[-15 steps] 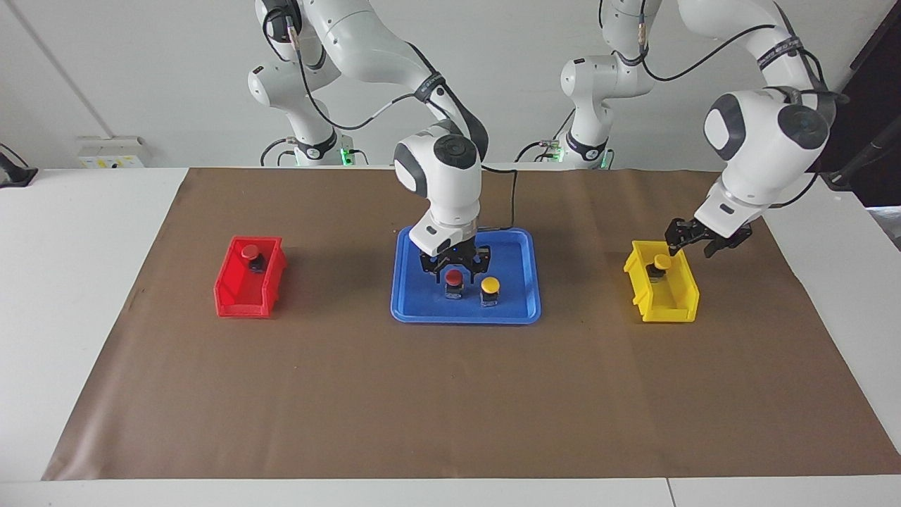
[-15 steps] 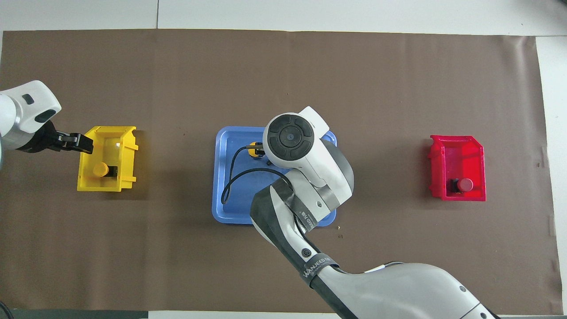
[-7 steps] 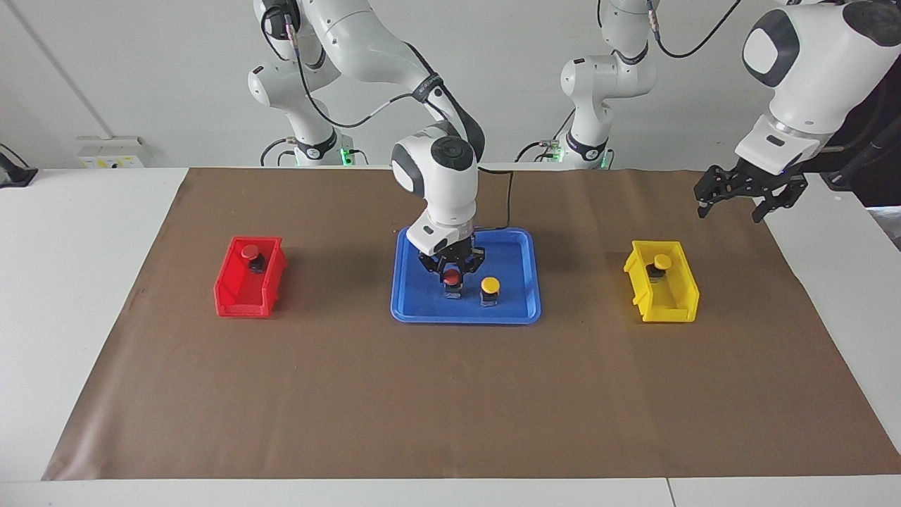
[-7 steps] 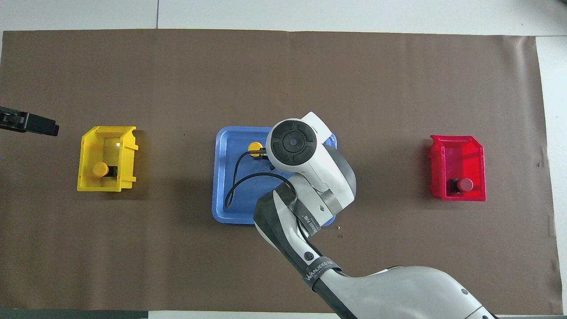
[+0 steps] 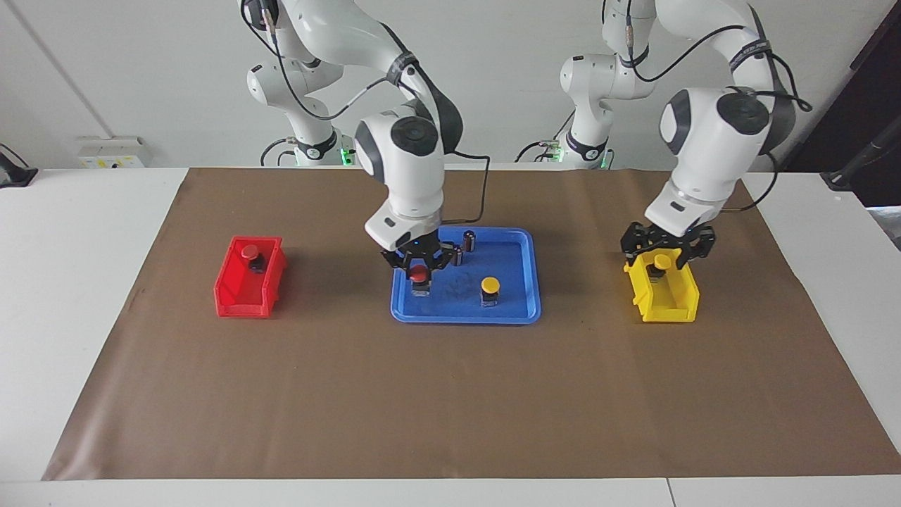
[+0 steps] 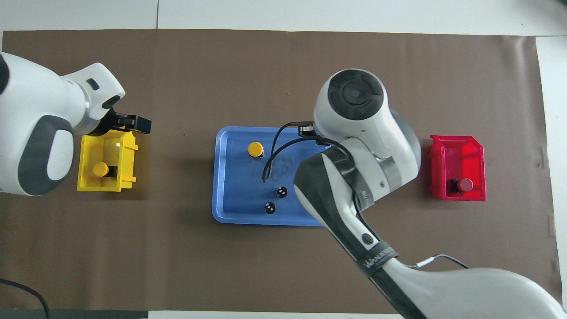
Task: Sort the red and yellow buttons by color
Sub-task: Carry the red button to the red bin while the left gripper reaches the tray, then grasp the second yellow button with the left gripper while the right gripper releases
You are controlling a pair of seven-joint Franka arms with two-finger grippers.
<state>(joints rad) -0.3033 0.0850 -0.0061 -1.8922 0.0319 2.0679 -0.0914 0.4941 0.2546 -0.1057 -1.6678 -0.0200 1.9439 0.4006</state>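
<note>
My right gripper [image 5: 419, 266] is shut on a red button [image 5: 419, 274], well above the blue tray [image 5: 464, 318] at its end toward the right arm. A yellow button [image 5: 490, 284] stands alone in the tray. My left gripper [image 5: 666, 246] hangs open high over the yellow bin [image 5: 669, 306], above the yellow button [image 5: 662, 261] that sits inside it. In the red bin [image 5: 246, 296] sits another red button [image 5: 249, 251]. In the overhead view the right arm hides its own gripper and the held button.
Two dark capless cylinders [image 5: 469, 239] [image 5: 457, 255] stand in the tray on the side nearer to the robots. The bins sit on the brown mat [image 5: 450, 408], one toward each arm's end of the table.
The right gripper shut on the red button and moved with it toward the right arm's end of the tray, uncovering the cylinders. The left gripper rose away, then came back over the yellow bin.
</note>
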